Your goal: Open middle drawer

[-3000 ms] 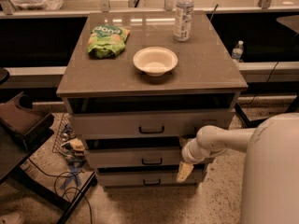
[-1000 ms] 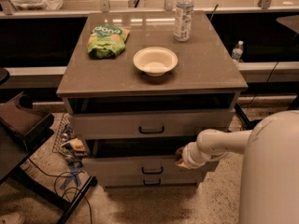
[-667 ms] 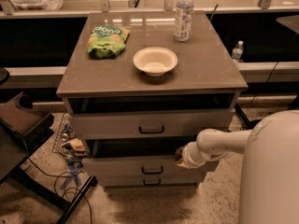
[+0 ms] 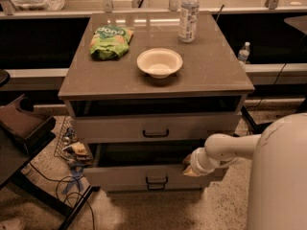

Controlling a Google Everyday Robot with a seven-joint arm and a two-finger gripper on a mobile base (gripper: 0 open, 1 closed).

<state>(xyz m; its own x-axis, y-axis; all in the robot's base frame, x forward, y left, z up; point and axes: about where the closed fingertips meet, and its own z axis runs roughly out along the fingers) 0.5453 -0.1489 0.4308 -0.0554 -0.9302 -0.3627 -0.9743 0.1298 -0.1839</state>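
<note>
Camera view: the middle drawer (image 4: 120, 176) of the grey desk (image 4: 216, 78) stands partly pulled out. Its front panel sits forward of the top drawer (image 4: 115, 128) above it, with the dark interior exposed between them. A black bar handle (image 4: 157, 180) sits at the centre of the front. The claw (image 4: 189, 166) is at the right end of that panel, by its upper edge and well right of the handle, and the white arm (image 4: 230, 147) reaches in from the right. Claw state: cannot tell. On the desk top are a green bag (image 4: 109, 41), a white bowl (image 4: 159, 62) and a water bottle (image 4: 189, 13), each apart from the others
</note>
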